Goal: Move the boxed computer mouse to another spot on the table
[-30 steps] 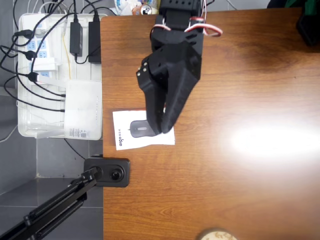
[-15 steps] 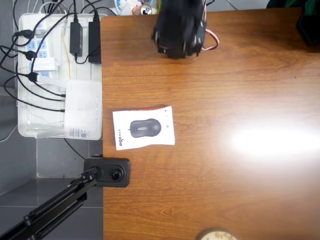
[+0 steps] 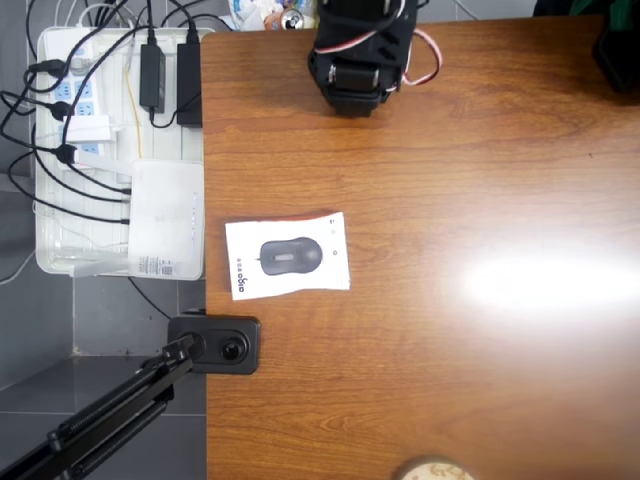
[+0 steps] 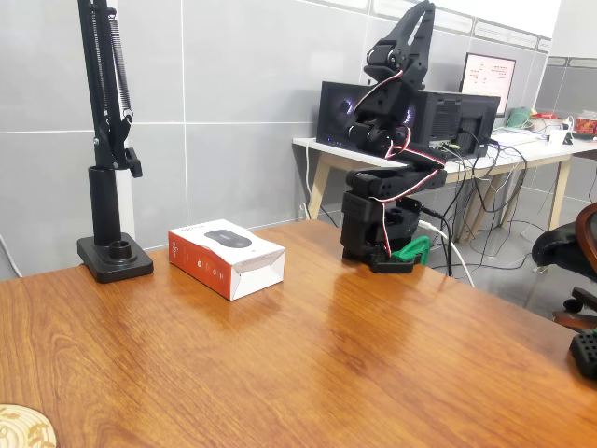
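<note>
The boxed computer mouse lies flat near the left edge of the table in the overhead view, its pictured mouse facing up. In the fixed view the box shows its orange-red side and rests alone on the table. The black arm is folded up over its base at the far table edge, well away from the box. Its gripper points up and away, high above the base, with the jaws together and nothing held.
A white tray of power strips and cables and a plain white box sit off the table's left edge. A black stand base stands close to the mouse box. A round wooden disc lies at the near edge.
One second ago the arm reached out over the mouse box. It has since pulled back and folded over its base. The box lies where it was.
</note>
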Controlling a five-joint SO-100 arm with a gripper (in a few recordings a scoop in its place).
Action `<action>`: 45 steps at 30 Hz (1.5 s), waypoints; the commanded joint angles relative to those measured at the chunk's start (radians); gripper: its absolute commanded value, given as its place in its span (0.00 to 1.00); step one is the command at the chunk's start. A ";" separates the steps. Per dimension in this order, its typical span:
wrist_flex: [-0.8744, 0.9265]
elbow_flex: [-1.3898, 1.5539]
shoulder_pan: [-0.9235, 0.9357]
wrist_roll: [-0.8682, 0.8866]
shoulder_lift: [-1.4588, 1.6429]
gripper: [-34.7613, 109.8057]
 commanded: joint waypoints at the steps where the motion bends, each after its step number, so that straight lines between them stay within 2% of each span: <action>1: -0.002 0.000 -0.020 0.028 0.002 0.24; 5: -0.002 0.000 -0.020 0.158 0.002 0.24; 8: -0.002 0.000 -0.020 0.193 0.002 0.24; 45: -0.002 0.000 -0.020 0.201 0.002 0.24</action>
